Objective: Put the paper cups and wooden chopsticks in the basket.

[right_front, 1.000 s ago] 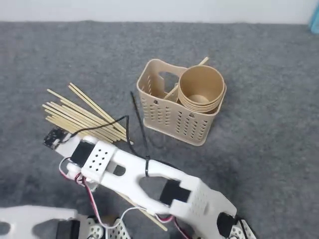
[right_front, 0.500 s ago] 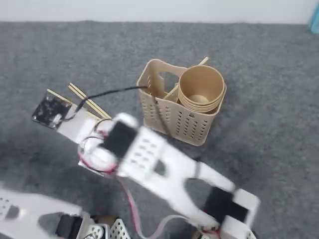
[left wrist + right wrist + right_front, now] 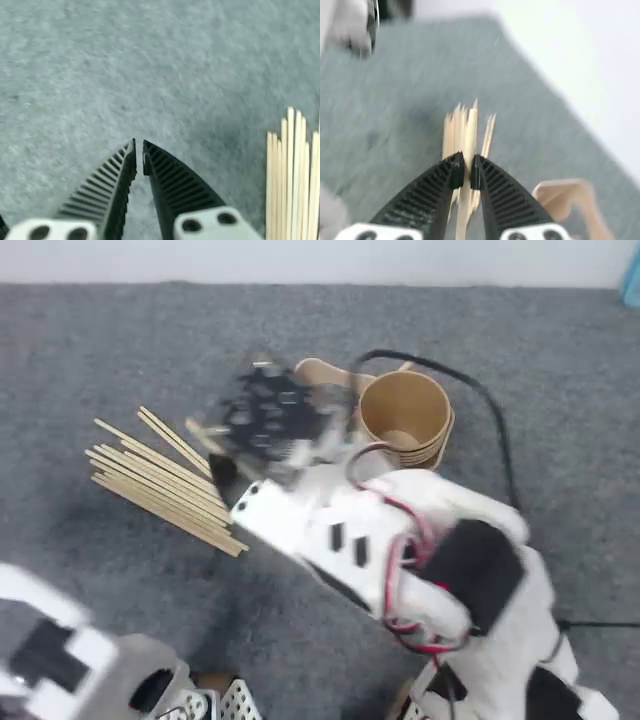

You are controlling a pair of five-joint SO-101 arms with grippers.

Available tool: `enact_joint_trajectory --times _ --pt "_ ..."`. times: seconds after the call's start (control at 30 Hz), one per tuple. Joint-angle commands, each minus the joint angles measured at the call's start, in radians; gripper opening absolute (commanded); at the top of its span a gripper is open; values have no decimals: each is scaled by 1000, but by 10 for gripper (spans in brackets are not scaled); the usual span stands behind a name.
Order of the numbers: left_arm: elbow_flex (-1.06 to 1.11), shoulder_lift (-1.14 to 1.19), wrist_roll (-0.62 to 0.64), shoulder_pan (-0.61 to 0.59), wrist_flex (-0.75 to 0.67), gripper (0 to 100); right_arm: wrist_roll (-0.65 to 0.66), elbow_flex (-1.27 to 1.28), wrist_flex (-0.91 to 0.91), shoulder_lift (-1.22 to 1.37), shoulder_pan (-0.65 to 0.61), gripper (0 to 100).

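Grey bench point(image 3: 560, 440). Basket point(image 3: 322, 370) w/ stacked paper cups point(image 3: 405, 415) in one end. Wooden chopsticks point(image 3: 160, 485) piled beside it. Right hand point(image 3: 466, 169) near basket, pinching a chopstick point(image 3: 461, 215). Left hand point(image 3: 139, 150) nearly closed, empty.

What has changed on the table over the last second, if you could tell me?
The right gripper has lifted away from the chopstick pile and moved slightly sideways, still short of the basket, shut on a chopstick. The pile, the basket and the stacked paper cups inside it stayed where they were.
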Motion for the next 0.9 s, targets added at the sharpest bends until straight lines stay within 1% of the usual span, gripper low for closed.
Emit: enact_joint_trajectory --times 0.0,0.1,0.23,0.33,0.47,0.57,0.67,0.73,0.87 --pt "294 -255 -15 68 -146 23 12 -52 -91 -71 54 7" --pt "473 -388 -18 118 -207 23 12 -52 -165 -84 117 7" --pt "647 -494 -18 153 -285 23 12 -52 -303 -73 200 7" --pt "765 -517 -17 160 -371 23 12 -52 -429 -48 248 8" --pt "929 -520 -15 196 -503 23 12 -52 -572 -4 314 8" --pt "1046 -525 -15 249 -601 23 12 -52 -624 38 366 8" --pt "1107 -525 -17 288 -675 23 11 -52 -636 73 409 8" --pt "1110 -525 -15 293 -701 23 -21 -52 -638 97 438 8" --pt "1113 -525 -17 296 -724 23 -170 -52 -664 151 495 8"
